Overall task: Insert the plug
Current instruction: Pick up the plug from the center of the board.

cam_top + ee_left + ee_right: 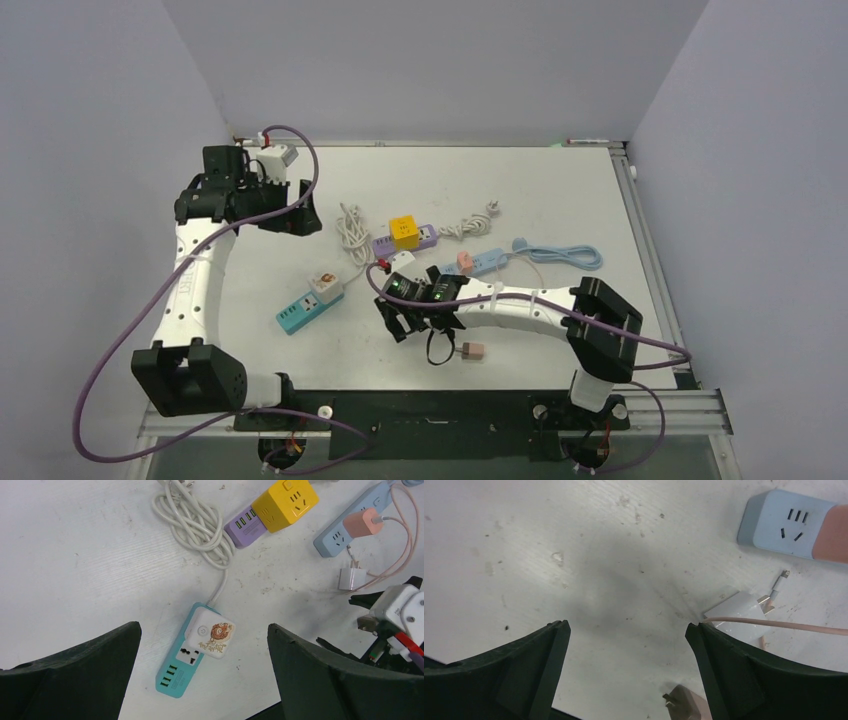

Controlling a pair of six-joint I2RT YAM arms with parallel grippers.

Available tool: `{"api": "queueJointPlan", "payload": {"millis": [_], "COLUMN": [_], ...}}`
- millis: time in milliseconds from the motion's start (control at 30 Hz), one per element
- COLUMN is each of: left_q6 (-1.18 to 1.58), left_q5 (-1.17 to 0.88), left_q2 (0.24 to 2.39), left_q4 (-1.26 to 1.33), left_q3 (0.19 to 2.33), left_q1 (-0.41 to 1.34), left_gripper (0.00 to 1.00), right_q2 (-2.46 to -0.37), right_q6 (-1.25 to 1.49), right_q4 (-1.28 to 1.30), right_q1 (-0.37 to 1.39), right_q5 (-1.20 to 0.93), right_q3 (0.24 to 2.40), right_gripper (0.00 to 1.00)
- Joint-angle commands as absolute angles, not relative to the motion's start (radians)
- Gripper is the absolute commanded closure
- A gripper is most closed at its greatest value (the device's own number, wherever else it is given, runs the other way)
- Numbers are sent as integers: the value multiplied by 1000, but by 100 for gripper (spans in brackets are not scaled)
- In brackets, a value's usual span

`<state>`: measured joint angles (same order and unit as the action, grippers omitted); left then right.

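Right gripper (626,628) spread wide, empty, over the scuffed white table (574,540), boxy pink plug (685,703) just beside. Left gripper (203,626) gapes too, above a teal power strip (174,680).

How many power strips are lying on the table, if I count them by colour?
Teal rectangular plastic power strip: 1
Purple rectangular plastic power strip: 1
Light blue rectangular plastic power strip: 1
Total: 3

Pink plug (683,703) partly beyond the right wrist view's lower edge.
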<state>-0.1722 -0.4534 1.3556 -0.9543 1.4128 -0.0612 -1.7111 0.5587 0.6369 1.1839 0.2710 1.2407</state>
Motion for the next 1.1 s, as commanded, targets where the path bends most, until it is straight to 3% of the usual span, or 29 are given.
{"api": "queueJointPlan", "payload": {"millis": [0,200,500,733,900,1067], "left_q6": [-144,-151,-153,-165,-170,-159], "left_q5": [-425,-414,-439,-446,-457,-484], "left_q2": [1309,1292,1284,1285,1283,1289], "left_q4": [-934,-941,-942,-952,-954,-951], "left_q3": [1435,1431,1425,1423,1420,1422], "left_q1": [-69,-69,-69,-69,-69,-69], "left_gripper": [4,4,4,4,4,4], "right_q2": [-1682,-1626,-1518,-1419,-1342,-1341], "right_q6": [579,572,603,635,664,642], "right_q4": [465,422,554,580,560,525], "right_q1": [1125,1074,1082,1115,1018,969], "right_q5": [283,319,392,399,364,345], "right_q3": [1162,1096,1082,1010,902,860], "right_gripper": [1,2,7,18,29,30]}}
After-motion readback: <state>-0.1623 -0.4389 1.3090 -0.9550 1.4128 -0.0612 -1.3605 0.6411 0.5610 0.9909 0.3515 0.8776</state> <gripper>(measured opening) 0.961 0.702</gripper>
